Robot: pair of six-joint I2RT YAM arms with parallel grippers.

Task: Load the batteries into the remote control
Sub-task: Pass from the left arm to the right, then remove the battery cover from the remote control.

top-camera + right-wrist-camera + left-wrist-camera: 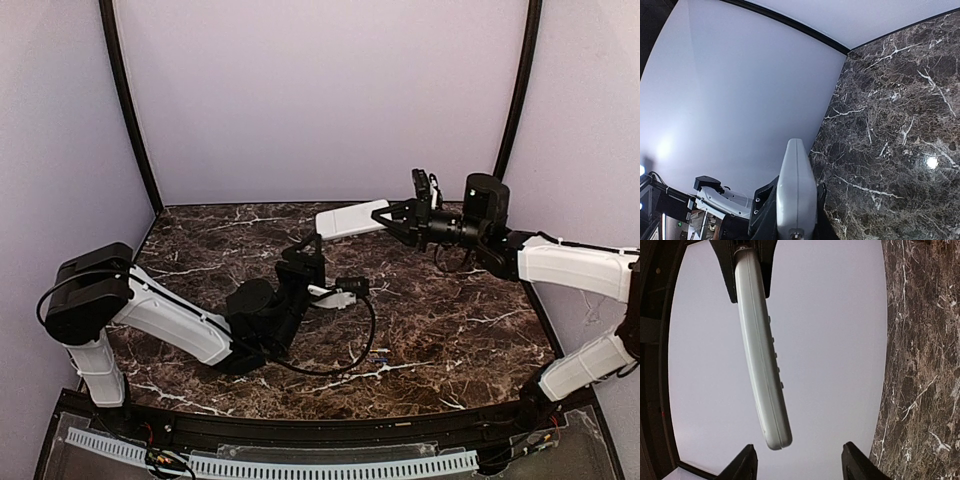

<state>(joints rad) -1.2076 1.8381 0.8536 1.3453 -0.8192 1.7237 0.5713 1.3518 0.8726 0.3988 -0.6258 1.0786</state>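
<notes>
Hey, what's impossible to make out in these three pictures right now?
- Tiny speck, top view: too small to call it batteries.
- Remote control battery bay: edge-on in both wrist views, too small from above.
- Right claw contact: hidden behind the remote control and cut by the right wrist view's bottom edge.

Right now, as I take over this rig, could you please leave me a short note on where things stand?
Left claw: open and empty. The remote's free end sits just ahead of its fingertips, untouched.
Right claw: shut on the remote control, gripping one end and holding it in the air over the far part of the table.
Batteries: I cannot make them out in any view.
Done: the remote is up off the table.
Left: no view shows the battery bay, so treat the loading as not yet done. Find the batteries first.
</notes>
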